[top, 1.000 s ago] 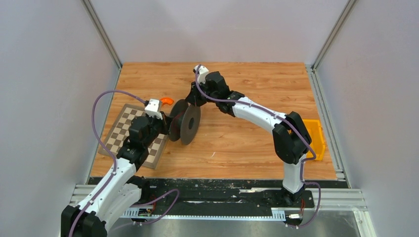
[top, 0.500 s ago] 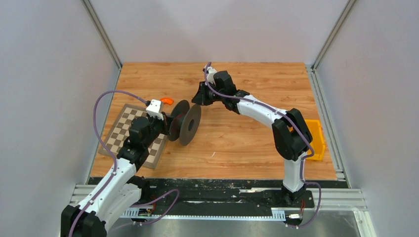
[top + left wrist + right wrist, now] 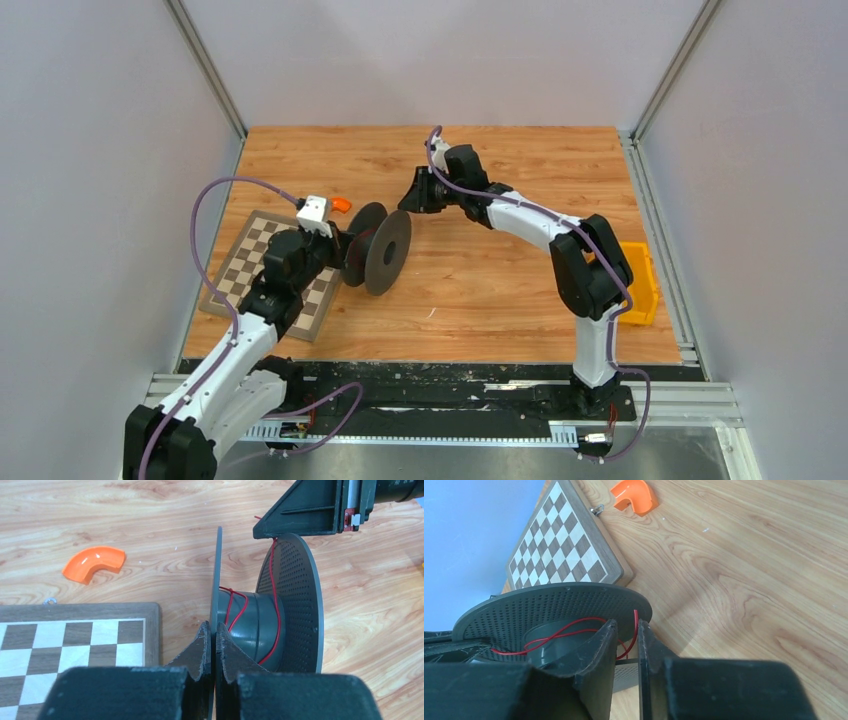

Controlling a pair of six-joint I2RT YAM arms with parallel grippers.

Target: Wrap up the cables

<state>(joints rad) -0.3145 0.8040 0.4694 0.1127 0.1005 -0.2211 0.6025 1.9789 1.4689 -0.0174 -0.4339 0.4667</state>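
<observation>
Cables point(image 3: 273, 580) (one thin red wire) come smallest: over the wooden surface point(image 3: 500, 285) a black perforated plastic spool point(image 3: 388, 250) is held tilted in the air, left tool point(image 3: 213, 632) clamping its near flange to steady it; right tool point(image 3: 626, 629), narrowly parted, straddles the wire rising off the hub, likely to guide it

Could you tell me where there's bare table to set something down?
Free: the wood between the spool and the yellow bin, and the strip along the back wall. Crowded: around the spool, with the left gripper, right gripper, chessboard and orange elbow.
</observation>
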